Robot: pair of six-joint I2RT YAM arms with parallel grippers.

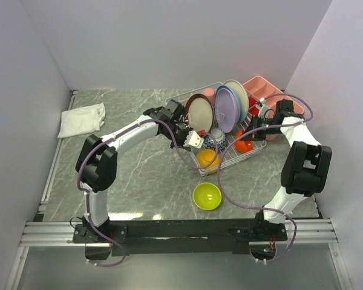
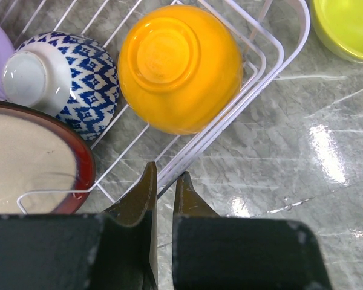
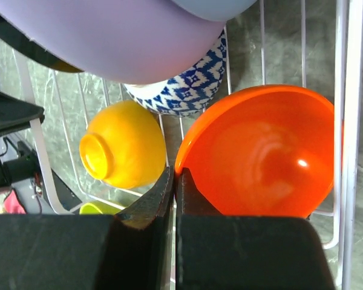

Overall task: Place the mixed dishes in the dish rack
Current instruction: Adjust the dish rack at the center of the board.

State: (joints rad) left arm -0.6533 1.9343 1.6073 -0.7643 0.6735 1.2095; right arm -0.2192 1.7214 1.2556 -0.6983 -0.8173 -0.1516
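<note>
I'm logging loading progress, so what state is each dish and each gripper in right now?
orange-yellow bowl: upside down in the dish rack.
blue-patterned bowl: overturned in rack.
red-orange bowl: in rack, tipped on its side.
lime bowl: upright on table, outside rack.
plates: standing on edge in rack.
left gripper: shut on the rack's rim.
right gripper: shut.

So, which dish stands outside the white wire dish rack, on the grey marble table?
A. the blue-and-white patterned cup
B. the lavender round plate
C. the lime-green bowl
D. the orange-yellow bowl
C: the lime-green bowl stands upright on the grey marble table, in front of the white wire dish rack, while the other three are inside it.
</note>
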